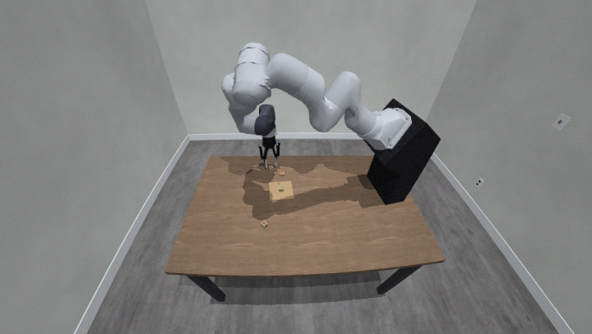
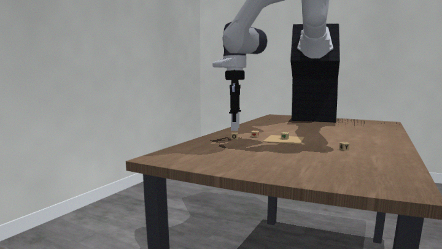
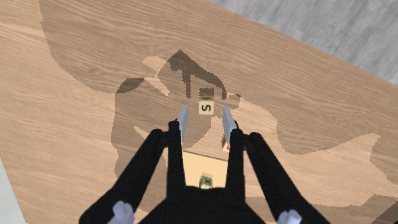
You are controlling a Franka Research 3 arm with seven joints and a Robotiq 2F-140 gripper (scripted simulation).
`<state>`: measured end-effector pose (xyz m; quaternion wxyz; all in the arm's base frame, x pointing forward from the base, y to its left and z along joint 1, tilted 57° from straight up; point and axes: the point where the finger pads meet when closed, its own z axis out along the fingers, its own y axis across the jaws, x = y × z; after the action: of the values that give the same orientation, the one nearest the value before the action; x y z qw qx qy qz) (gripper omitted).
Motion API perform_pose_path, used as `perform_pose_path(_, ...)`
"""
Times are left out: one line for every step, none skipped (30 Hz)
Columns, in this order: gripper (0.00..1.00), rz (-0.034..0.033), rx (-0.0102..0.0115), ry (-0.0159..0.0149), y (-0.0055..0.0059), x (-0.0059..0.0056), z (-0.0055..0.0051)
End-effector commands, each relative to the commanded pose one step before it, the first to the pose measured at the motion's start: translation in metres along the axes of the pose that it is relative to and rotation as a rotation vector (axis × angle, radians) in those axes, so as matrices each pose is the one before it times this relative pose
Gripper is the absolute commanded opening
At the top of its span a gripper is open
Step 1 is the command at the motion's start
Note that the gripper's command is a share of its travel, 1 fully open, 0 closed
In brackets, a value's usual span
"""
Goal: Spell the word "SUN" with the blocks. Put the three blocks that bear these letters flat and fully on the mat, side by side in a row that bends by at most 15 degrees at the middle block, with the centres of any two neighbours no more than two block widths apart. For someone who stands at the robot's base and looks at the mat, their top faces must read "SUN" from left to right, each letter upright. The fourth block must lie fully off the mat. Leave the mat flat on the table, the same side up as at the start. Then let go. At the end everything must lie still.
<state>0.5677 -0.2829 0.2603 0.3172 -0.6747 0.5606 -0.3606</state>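
S block: sitting on the worktop [image 1: 315, 240] [image 2: 278, 173] [image 3: 310, 100], off the mat [image 1: 285, 195] [image 2: 272, 140] [image 3: 200, 165], towards the table edge on the robot's right; the S block [image 1: 270, 168] [image 2: 234, 135] [image 3: 206, 106] is showing its letter upward.
Way from claw to block: the claw [image 1: 270, 166] [image 2: 234, 128] [image 3: 205, 113] is hanging just above it, so the block is lying below, roughly midway between the two finger lines.
Block's long axis: none is showing, the block looking like a cube; two opposite sides are facing the fingers nearly squarely, and the S is lying sideways in the wrist view.
Claw: standing partly open, gripping nothing, its gap looking wider than the block.
Arm pose: the single arm [image 1: 289, 74] [image 2: 247, 40] is reaching out from its pedestal [image 1: 398, 173] [image 2: 314, 92], with the claw pointing nearly straight down.
Neighbours: a red-marked block [image 1: 281, 173] [image 2: 255, 134] [image 3: 227, 146] is resting nearby, between S and the mat's side; a green-marked block [image 1: 280, 188] [image 2: 284, 135] [image 3: 206, 181] is resting on the mat; the Y-sided block [image 1: 264, 224] [image 2: 344, 146] is lying beyond, on the robot's left.
Coming move: probably calling for a short straight descent, then closing; an off-centre drop could be nudging the block.
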Motion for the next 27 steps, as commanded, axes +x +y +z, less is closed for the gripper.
perform_pose_path(0.37, -0.01556, -0.00441, 0.00986, 0.00108, 0.00304, 0.00123)
perform_pose_path(0.37, 0.0, 0.0, 0.0, 0.0, 0.0, 0.0)
perform_pose_path(0.37, 0.0, 0.0, 0.0, -0.00002, 0.00001, 0.00059)
perform_pose_path(0.37, 0.0, -0.00001, 0.0, -0.00001, 0.00001, 0.00052)
perform_pose_path(0.37, 0.0, -0.00001, 0.0, -0.00001, 0.0, 0.00044)
perform_pose_path(0.37, 0.0, -0.00002, 0.0, 0.0, 0.0, 0.00037)
perform_pose_path(0.37, 0.0, -0.00002, 0.0, 0.0, 0.0, 0.0003)
perform_pose_path(0.37, 0.0, -0.00001, 0.0, 0.0, 0.0, 0.00023)
perform_pose_path(0.37, 0.0, -0.00001, 0.0, 0.0, 0.0, 0.00017)
perform_pose_path(0.37, 0.0, -0.00001, 0.0, 0.0, 0.0, 0.00012)
perform_pose_path(0.37, 0.0, -0.00001, 0.0, 0.0, 0.0, 0.00008)
perform_pose_path(0.37, 0.0, 0.0, 0.0, 0.0, 0.0, 0.00004)
perform_pose_path(0.37, 0.0, 0.0, 0.0, 0.0, 0.0, 0.00002)
perform_pose_path(0.37, 0.0, 0.0, 0.0, 0.0, 0.0, 0.0)
perform_pose_path(0.37, 0.0, 0.0, 0.0, 0.0, 0.0, 0.0)
perform_pose_path(0.37, 0.0, 0.0, 0.0, 0.0, 0.0, 0.0)
perform_pose_path(0.37, 0.0, 0.0, 0.0, 0.0, 0.0, 0.0)
perform_pose_path(0.37, 0.0, 0.0, 0.0, 0.0, 0.0, 0.0)
perform_pose_path(0.37, 0.0, 0.0, 0.0, 0.0, 0.0, 0.0)
perform_pose_path(0.37, 0.0, 0.0, 0.0, 0.0, 0.0, 0.0)
perform_pose_path(0.37, 0.0, 0.0, 0.0, 0.0, 0.0, 0.0)
perform_pose_path(0.37, 0.0, 0.0, 0.0, 0.0, 0.0, 0.0)
perform_pose_path(0.37, 0.0, 0.0, 0.0, 0.0, 0.0, 0.0)
perform_pose_path(0.37, 0.0, 0.0, 0.0, 0.0, 0.0, 0.0)
perform_pose_path(0.37, 0.0, 0.0, 0.0, 0.0, 0.0, 0.0)
perform_pose_path(0.37, 0.0, 0.0, 0.0, 0.0, 0.0, 0.0)
perform_pose_path(0.37, 0.0, 0.0, 0.0, 0.0, 0.0, 0.0)
